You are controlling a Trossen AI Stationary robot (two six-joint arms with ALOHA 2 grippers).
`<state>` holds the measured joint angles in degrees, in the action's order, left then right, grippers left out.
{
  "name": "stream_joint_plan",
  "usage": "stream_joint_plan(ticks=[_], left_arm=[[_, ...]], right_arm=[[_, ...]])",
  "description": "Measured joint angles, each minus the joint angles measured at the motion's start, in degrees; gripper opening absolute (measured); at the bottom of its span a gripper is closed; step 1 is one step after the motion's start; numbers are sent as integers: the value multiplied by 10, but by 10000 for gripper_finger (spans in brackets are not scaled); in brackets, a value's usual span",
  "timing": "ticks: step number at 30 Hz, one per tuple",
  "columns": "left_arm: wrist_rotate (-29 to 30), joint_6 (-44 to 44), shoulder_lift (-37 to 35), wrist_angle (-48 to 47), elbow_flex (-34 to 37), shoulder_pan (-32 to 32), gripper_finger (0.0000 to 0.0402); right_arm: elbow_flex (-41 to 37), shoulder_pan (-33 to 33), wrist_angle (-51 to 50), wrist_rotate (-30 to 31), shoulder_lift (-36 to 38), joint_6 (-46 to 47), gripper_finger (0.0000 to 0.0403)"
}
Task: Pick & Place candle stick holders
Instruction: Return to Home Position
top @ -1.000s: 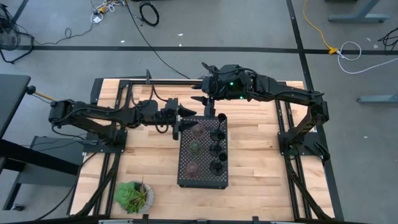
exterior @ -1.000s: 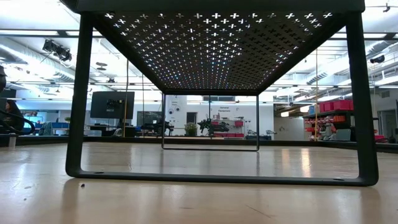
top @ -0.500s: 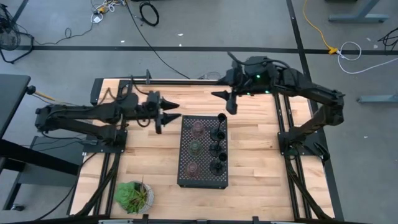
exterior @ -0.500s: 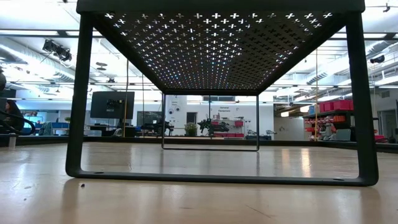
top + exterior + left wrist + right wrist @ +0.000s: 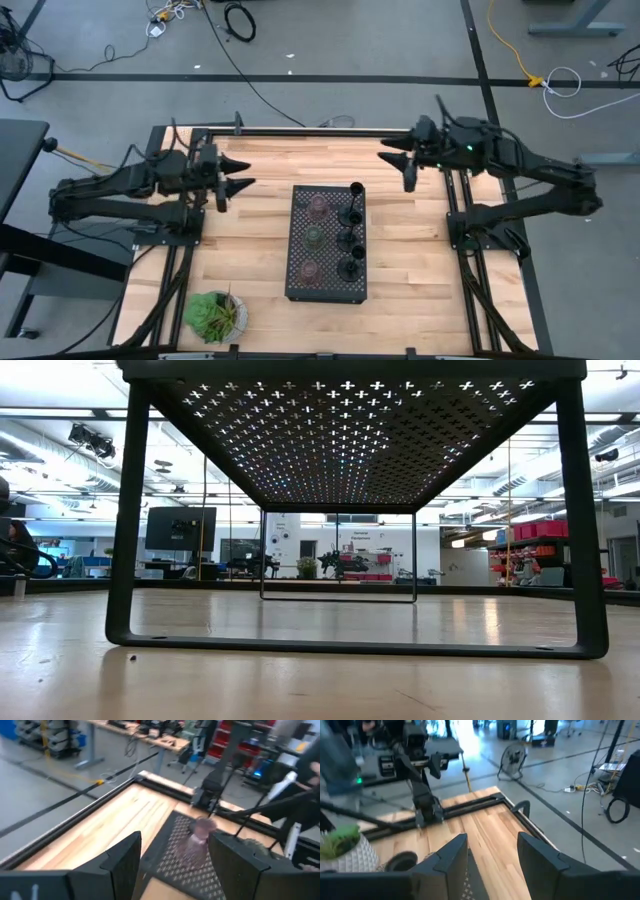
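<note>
Six candle stick holders (image 5: 312, 236) are shown on the black tray (image 5: 300, 283), flanked by left claw (image 5: 238, 176) and right claw (image 5: 397, 166), both spread apart, empty; plant (image 5: 212, 313) nearby.

Smooth pale wood table (image 5: 250, 250), matt black perforated metal tray (image 5: 327, 288), glossy tinted glass holders (image 5: 313, 238), matt black stemmed holders (image 5: 347, 241)

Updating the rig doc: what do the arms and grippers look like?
The left arm and right arm are dark, slim jointed links. The left gripper and right gripper each carry two black, tapering fingers. A small green light glows near the right wrist.
</note>
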<state>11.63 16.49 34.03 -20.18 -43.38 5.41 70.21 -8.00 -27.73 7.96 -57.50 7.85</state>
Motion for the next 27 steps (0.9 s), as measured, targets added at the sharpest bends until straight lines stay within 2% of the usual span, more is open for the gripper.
stream_joint_plan(ticks=[3,8,13,16,21,27], left_arm=[[25,14,-31,-45,0,0,234],[31,18,-73,-124,0,0,234],[95,57,-94,-221,0,0,234],[105,94,-99,-261,2,0,234],[122,99,-97,-250,17,0,234],[186,120,-98,-199,81,0,234]], right_arm=[[-84,0,48,6,61,34,171],[-206,0,117,7,142,80,171],[-312,0,196,31,200,97,171],[-367,0,228,36,225,97,171],[-463,0,286,36,252,135,171],[-596,0,463,34,277,187,171]])
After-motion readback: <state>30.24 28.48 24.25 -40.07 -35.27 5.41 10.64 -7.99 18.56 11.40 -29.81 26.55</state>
